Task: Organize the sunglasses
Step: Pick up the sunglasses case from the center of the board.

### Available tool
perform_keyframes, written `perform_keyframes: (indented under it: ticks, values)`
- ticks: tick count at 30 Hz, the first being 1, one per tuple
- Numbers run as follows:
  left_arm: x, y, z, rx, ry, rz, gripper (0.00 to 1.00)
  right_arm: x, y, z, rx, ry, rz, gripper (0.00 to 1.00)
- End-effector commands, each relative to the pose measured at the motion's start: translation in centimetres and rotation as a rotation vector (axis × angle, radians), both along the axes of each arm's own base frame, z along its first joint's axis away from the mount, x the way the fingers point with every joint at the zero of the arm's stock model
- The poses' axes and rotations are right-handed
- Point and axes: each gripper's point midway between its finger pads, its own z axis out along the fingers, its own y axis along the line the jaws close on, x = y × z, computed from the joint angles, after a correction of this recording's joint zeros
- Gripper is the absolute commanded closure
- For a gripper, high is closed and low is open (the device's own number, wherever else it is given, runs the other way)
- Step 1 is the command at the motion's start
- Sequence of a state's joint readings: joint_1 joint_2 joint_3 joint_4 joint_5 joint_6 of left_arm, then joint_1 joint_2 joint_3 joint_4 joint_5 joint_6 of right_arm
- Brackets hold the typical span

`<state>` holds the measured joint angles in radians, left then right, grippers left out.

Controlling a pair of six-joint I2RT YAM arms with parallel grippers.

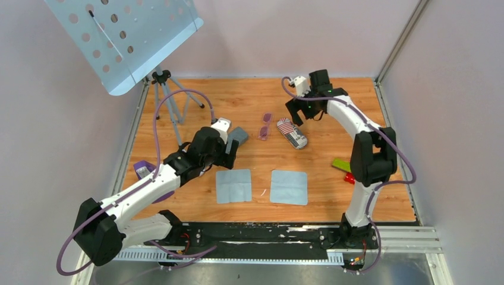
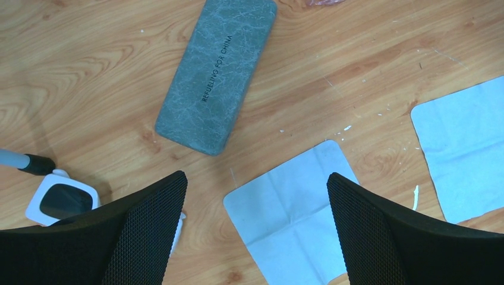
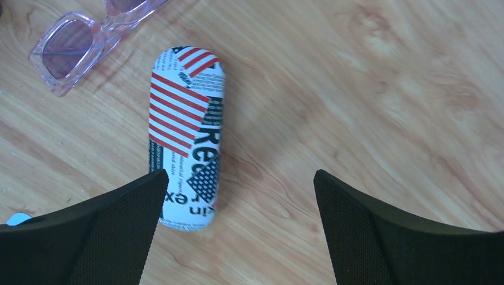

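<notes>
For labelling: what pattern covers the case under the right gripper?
The case: red-white flag stripes with black newsprint lettering; clearest in right wrist view.

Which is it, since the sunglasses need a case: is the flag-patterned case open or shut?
Shut. The flag-patterned case lies closed, no gap showing; the sunglasses lie outside it.

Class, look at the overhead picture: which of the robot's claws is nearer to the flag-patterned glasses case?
Right. The right claw hangs open over one end of the flag-patterned case; the left claw is farther off to its left, beside the grey case.
</notes>
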<state>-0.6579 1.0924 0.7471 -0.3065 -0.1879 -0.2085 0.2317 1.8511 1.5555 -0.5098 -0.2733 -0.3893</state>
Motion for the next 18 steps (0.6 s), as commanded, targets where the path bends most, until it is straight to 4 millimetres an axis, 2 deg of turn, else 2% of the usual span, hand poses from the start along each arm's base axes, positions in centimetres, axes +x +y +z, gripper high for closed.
perform_keyframes:
  ticks: [1, 6, 11, 18]
  values:
    - [1.0, 0.0, 1.3, 0.006, -0.049, 0.014, 0.08, -1.9, 2.3, -2.7, -0.096, 0.092, 0.068, 0.01]
    - [1.0, -0.2, 1.3, 0.005, -0.046, 0.009, 0.08, -2.9, 3.6, -4.3, -0.146, 0.118, 0.095, 0.01]
    - [1.0, -0.4, 1.1, 0.004, -0.035, -0.002, 0.08, -3.5, 2.8, -6.2, -0.217, 0.152, 0.081, 0.01]
    - [0.9, -0.5, 1.1, 0.001, -0.033, -0.004, 0.08, -4.3, 2.9, -7.5, -0.210, 0.195, 0.100, 0.02]
